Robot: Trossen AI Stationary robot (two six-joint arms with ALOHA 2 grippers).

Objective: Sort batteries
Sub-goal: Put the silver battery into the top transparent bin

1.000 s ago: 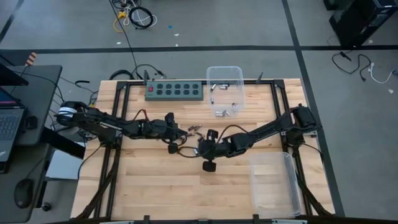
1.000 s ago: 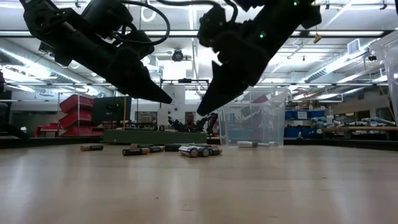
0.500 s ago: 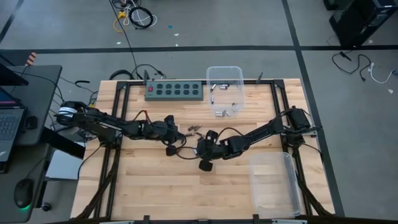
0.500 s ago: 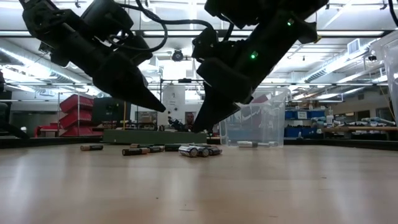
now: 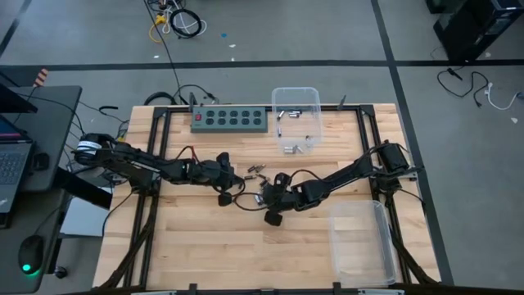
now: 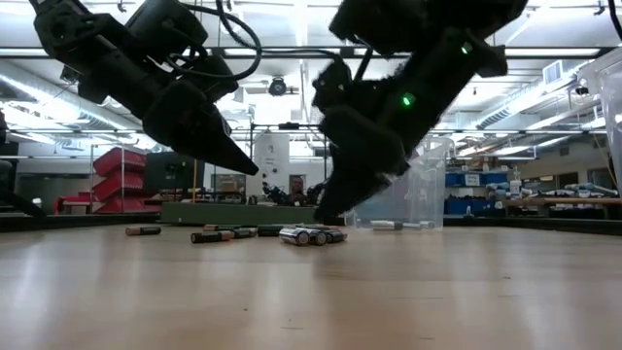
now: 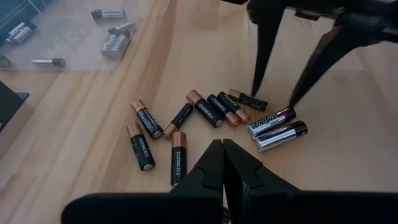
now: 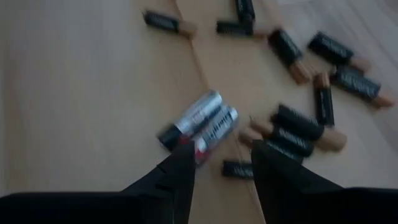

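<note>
Right gripper (image 7: 278, 93) stands with fingers spread, tips lowered beside two silver batteries (image 7: 277, 129) on the wooden table (image 5: 205, 246). Left gripper (image 7: 222, 152) hovers closed, holding nothing, near the scattered black-and-copper batteries (image 7: 180, 127). Farther back, a clear bin (image 5: 296, 120) holds several batteries.

Both arms reach in low toward the middle of the table. The left gripper (image 5: 237, 173) hovers with fingers pressed together; the right gripper (image 5: 264, 188) points down, fingers spread apart.
</note>
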